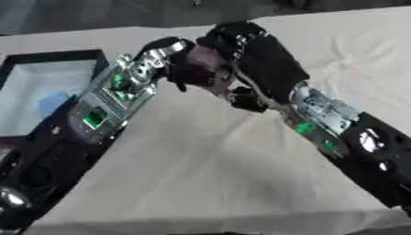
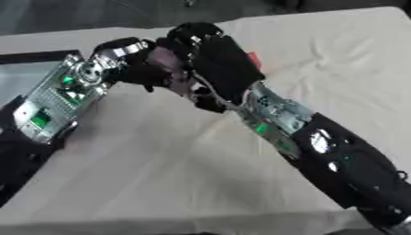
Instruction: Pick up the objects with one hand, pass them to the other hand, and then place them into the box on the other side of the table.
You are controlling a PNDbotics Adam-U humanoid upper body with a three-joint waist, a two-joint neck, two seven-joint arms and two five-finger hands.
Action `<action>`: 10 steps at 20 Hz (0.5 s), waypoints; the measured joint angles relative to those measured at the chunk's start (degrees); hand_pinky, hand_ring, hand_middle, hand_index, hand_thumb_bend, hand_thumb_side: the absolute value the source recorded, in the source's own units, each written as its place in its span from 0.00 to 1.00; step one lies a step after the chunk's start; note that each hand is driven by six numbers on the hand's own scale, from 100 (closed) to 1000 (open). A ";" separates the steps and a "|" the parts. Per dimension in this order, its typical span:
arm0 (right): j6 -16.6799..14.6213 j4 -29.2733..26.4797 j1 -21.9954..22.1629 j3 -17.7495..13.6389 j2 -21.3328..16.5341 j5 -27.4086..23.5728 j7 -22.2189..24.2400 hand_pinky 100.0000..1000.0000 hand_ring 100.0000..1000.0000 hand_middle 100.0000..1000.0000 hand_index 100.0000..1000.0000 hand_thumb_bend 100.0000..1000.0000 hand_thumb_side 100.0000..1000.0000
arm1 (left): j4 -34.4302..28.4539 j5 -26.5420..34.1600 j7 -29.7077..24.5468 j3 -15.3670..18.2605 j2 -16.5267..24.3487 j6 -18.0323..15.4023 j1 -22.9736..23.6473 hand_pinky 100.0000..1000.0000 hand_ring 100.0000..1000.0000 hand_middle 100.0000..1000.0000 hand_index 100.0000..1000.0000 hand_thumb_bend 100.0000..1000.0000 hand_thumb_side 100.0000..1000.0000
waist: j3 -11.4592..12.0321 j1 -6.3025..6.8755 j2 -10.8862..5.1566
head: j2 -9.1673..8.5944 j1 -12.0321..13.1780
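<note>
Both hands meet above the far middle of the cloth-covered surface [image 1: 201, 174]. The left hand [image 1: 183, 64] and the right hand [image 1: 253, 50] overlap there, dark against dark; whether either set of fingers is spread, pressed together or pinching cannot be told. A purplish object [image 1: 210, 58] shows between them; its holder cannot be told. A small red piece [image 2: 253, 59] shows behind the right hand. The box [image 1: 48, 57] sits at the left edge. The near surface lies open.
</note>
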 measured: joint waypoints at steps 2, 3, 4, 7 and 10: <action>0.34 -0.31 0.00 0.01 -0.01 0.88 0.88 0.77 0.83 0.77 0.89 0.58 0.17 | 0.52 -0.82 -0.41 0.05 0.00 -0.24 0.03 0.55 0.90 0.43 0.33 0.00 0.11 | -0.04 0.00 0.00 | 0.00 -0.01; 0.46 -0.40 0.00 0.06 -0.01 1.21 1.24 0.77 0.83 0.78 0.90 0.59 0.18 | 0.79 -1.31 -0.59 0.11 0.00 -0.40 0.04 0.55 0.90 0.43 0.33 0.00 0.10 | -0.06 0.00 0.00 | 0.00 -0.01; 0.54 -0.45 0.00 0.08 -0.01 1.46 1.58 0.77 0.83 0.78 0.90 0.60 0.18 | 1.06 -1.82 -0.76 0.22 0.01 -0.56 0.06 0.55 0.90 0.43 0.33 0.00 0.10 | -0.07 0.00 0.00 | 0.00 -0.02; 0.66 -1.06 0.01 0.19 -0.02 1.63 2.33 0.76 0.83 0.79 0.91 0.60 0.18 | 2.15 -3.08 -1.14 0.75 0.44 -0.99 0.13 0.55 0.90 0.43 0.33 0.00 0.10 | -0.11 0.00 0.00 | 0.00 -0.03; 0.60 -2.40 -0.01 0.24 -0.04 1.59 2.84 0.77 0.82 0.79 0.91 0.59 0.18 | 3.22 -4.28 -0.94 1.48 1.06 -1.47 0.62 0.54 0.91 0.43 0.33 0.00 0.11 | -0.18 0.00 0.00 | 0.00 -0.03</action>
